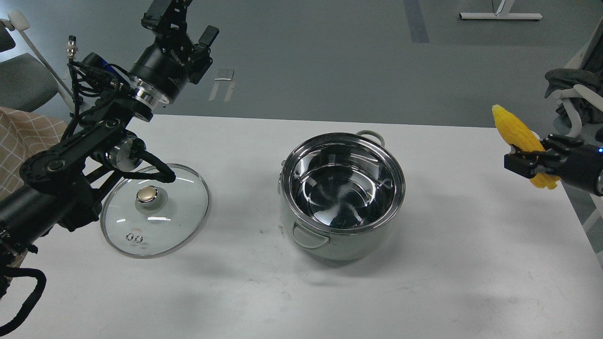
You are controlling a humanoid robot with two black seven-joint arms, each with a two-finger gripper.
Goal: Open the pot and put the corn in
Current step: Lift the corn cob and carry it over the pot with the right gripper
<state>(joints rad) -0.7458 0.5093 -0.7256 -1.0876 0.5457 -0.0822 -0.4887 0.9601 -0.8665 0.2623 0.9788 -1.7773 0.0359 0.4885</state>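
The steel pot (343,193) stands open in the middle of the white table, its shiny inside empty. Its glass lid (155,209) with the brass knob lies flat on the table to the left. My right gripper (525,160) is shut on the yellow corn (518,132) and holds it in the air at the right edge, well above the table and to the right of the pot. My left gripper (181,21) is raised high at the far left, above and behind the lid, open and empty.
The white table (301,292) has its right edge below the corn. A chair (572,108) with grey cloth stands beyond the right edge. Another chair and a checked cloth (23,141) are at the far left.
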